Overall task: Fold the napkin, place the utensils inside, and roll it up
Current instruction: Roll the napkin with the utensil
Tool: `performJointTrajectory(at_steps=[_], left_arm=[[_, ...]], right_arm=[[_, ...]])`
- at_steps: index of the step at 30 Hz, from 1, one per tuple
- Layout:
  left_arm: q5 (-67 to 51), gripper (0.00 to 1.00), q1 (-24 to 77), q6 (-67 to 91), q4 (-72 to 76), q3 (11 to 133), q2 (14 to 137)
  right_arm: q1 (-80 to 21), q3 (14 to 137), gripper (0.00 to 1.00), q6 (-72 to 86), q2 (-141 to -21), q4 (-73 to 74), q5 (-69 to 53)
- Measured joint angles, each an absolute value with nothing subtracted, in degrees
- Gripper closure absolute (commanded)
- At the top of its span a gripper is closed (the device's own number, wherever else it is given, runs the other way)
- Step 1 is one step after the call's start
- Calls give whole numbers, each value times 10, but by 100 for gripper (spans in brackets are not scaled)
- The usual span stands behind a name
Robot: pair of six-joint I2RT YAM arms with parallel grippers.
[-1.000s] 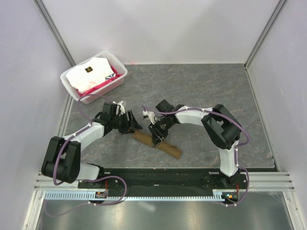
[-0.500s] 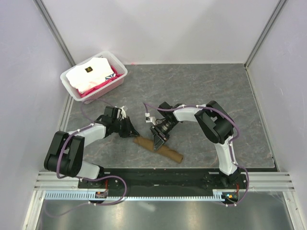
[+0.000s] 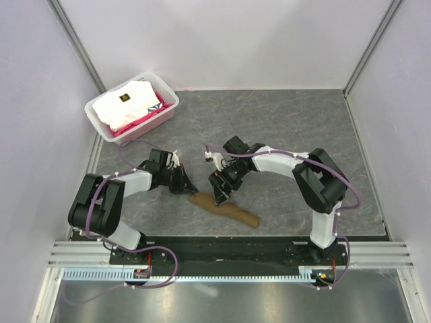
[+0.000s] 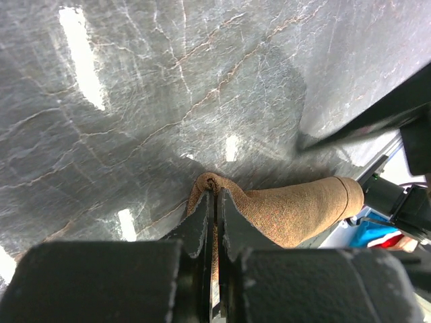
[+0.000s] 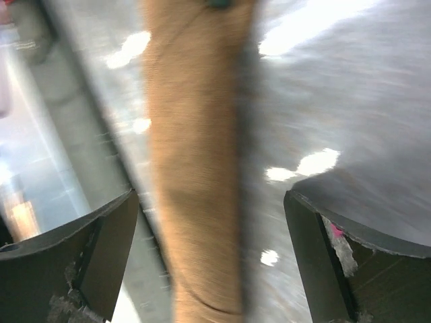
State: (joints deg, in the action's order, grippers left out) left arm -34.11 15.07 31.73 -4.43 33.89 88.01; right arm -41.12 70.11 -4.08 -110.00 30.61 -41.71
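Napkin [image 3: 223, 210] lies rolled on the counter [image 3: 303, 134], near the front edge between the arms. Utensils not in sight. Left tool [image 4: 215, 198] is closed at the roll's left end; can't tell if it pinches cloth. Right tool [image 5: 210, 202] is wide, straddling the roll without touching. Lift the right one straight up, no dragging. Ease the left off slowly so the end doesn't unwind.

Likely a lab: white booth walls [image 3: 236, 40], aluminium frame [image 3: 222, 272], stone-look tabletop [image 3: 283, 121].
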Motion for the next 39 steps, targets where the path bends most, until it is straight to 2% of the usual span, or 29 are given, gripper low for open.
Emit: performJointTrajectory(at_steps=[5,11,24,27,29,30,31,32,33,36,38,39], left_arm=[[-347,98,151,317,-47,345,888],[-350,98,151,317,-54,355,898],[-348,98,151,317,-76,370,904],[-346,98,151,317,-77,374,906],[-346,98,151,317,-77,377,908],[-346,94,151,317,-77,378,910],[-346,89,151,317,-77,379,911],[-346,82,151,317,-77,380,912],[-346,70,151,317,-77,380,912],[-345,47,151,316,-77,385,912],[-344,40,151,316,-78,395,912],[-342,31,151,317,-83,404,911]], right_arm=[[-440,663,2,-47,-1035,262,-274],[-536,652,2,-54,-1001,228,-152],[-588,647,2,-49,-1030,215,-58],[-592,648,5,-46,-1046,216,-45],[-593,649,11,-42,-1047,216,-40],[-593,650,15,-41,-1049,216,-38],[-593,651,23,-37,-1050,216,-31],[-593,653,26,-34,-1051,216,-28],[-593,654,28,-32,-1053,216,-23],[-591,657,33,-18,-1057,217,-10],[-587,657,37,-6,-1057,216,-4],[-585,657,38,1,-1057,214,-1]])
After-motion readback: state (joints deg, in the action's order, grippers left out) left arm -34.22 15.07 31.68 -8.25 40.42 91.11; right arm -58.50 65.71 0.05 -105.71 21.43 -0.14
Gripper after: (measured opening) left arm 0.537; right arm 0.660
